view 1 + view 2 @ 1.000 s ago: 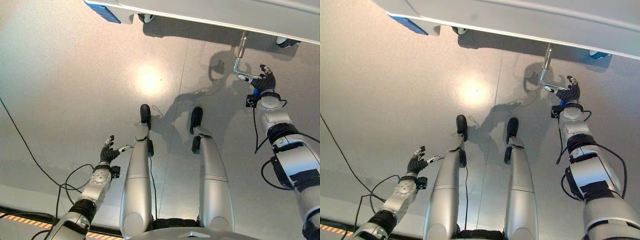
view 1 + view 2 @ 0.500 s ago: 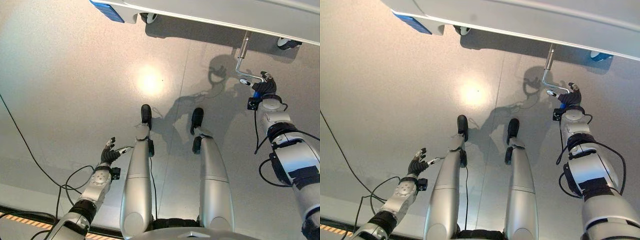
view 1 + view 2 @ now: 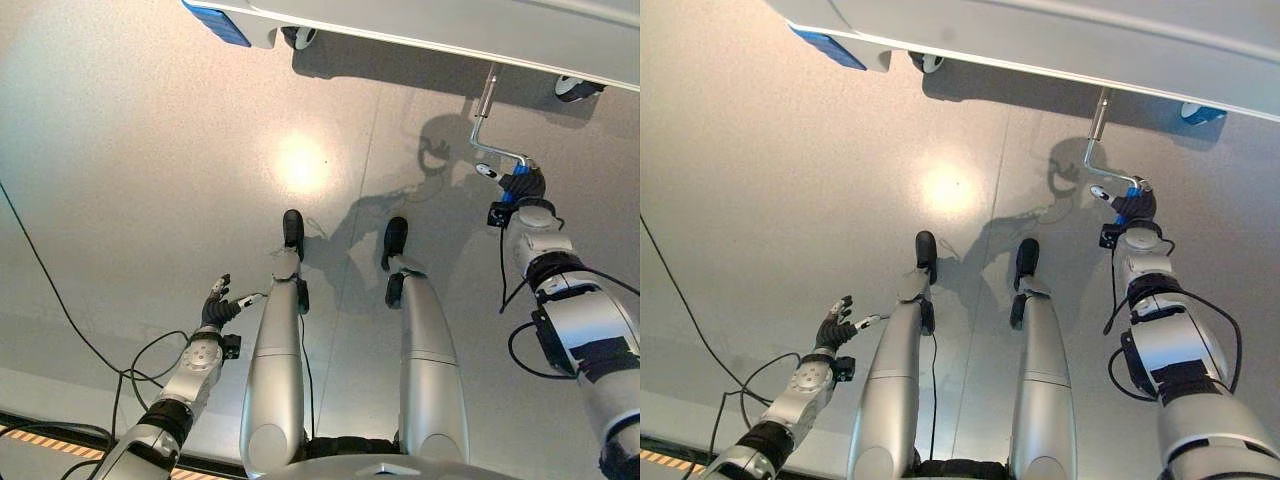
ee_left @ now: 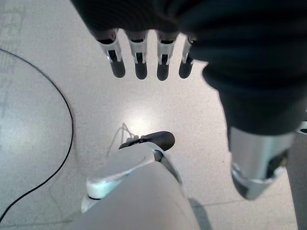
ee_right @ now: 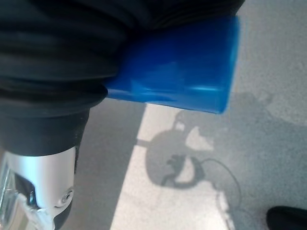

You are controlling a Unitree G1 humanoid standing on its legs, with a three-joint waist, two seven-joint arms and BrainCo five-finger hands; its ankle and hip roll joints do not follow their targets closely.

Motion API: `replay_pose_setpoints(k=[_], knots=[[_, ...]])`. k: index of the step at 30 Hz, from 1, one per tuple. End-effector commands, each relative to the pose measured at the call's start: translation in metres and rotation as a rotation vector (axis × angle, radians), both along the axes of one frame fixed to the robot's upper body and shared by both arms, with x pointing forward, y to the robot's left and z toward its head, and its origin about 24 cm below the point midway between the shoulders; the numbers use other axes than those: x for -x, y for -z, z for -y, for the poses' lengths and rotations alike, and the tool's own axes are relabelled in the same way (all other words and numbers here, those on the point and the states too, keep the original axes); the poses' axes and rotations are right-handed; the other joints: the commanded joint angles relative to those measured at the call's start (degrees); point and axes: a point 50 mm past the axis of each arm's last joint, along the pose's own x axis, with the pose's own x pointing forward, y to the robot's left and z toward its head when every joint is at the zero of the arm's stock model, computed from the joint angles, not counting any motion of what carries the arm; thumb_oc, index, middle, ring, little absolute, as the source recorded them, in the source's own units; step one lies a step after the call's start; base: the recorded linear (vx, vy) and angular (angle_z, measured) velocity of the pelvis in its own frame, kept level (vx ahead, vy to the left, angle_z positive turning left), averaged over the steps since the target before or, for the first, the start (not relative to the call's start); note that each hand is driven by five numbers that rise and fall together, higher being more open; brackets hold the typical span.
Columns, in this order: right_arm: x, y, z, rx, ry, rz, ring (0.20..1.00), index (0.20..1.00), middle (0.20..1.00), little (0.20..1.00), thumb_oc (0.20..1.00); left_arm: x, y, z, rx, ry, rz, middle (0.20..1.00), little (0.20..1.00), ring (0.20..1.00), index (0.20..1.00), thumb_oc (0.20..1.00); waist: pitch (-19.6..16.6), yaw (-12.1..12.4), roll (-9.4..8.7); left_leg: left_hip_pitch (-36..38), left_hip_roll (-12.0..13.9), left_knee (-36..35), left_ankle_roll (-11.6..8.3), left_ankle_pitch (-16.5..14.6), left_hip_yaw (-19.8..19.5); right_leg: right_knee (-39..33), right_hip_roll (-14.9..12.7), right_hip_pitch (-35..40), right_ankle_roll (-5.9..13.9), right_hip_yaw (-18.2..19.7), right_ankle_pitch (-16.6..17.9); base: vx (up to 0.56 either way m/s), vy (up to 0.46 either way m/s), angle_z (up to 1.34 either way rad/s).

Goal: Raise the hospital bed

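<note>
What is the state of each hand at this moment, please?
Left hand: open, fingers straight, holding nothing, low beside the robot.
Right hand: still open at the blue grip of the bed's crank handle.

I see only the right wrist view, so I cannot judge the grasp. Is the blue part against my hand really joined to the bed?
Observer: Yes. The blue handle is the end of a bent silver crank that hangs from under the bed's edge. The right hand is at it, still open.
Operator: Is the left hand also near the crank?
Observer: No. The left hand is low at the robot's left side, far from the crank, with straight fingers and holding nothing.
Operator: Does something stand close to the crank?
Observer: A bed castor stands on the floor under the bed, to the crank's right, apart from it.
</note>
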Motion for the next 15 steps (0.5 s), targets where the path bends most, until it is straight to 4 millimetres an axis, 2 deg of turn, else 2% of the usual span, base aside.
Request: replay_pose_setpoints(k=[1, 2, 15], knots=[[0.02, 0.038, 0.011, -0.009, 0.028, -0.105, 0.272, 0.272, 0.272, 0.272, 0.272, 0.01, 0.009, 0.0, 0.068, -0.071, -0.017, 1.0, 1.0, 1.0, 1.0, 1.0, -1.1, 0.16, 2.43, -1.24, -1.12, 4.68, 2.11, -2.64, 1.23, -3.16, -0.32, 0.73, 4.93, 1.48, 4.45, 0.0, 0.0, 0.0], [0.02, 0.037, 0.011, -0.007, 0.028, -0.104, 0.2, 0.2, 0.2, 0.2, 0.2, 0.01, 0.009, 0.0, 0.068, -0.071, -0.018, 1.0, 1.0, 1.0, 1.0, 1.0, -1.1, 0.19, 2.47, -1.26, -1.05, 4.67, 2.1, -2.63, 1.24, -3.13, -0.32, 0.69, 4.93, 1.48, 4.45, 0.0, 0.0, 0.0], [0.016, 0.04, -0.002, 0.001, -0.02, -0.097, 0.2, 0.2, 0.2, 0.2, 0.2, 0.009, 0.008, 0.0, 0.058, -0.059, -0.015, 1.0, 1.0, 1.0, 1.0, 1.0, -1.1, 0.01, 2.39, -2.06, -1.07, 5.11, 2.29, -2.74, 1.08, -2.84, -0.27, -0.08, 4.94, 1.44, 4.52, 0.0, 0.0, 0.0]])
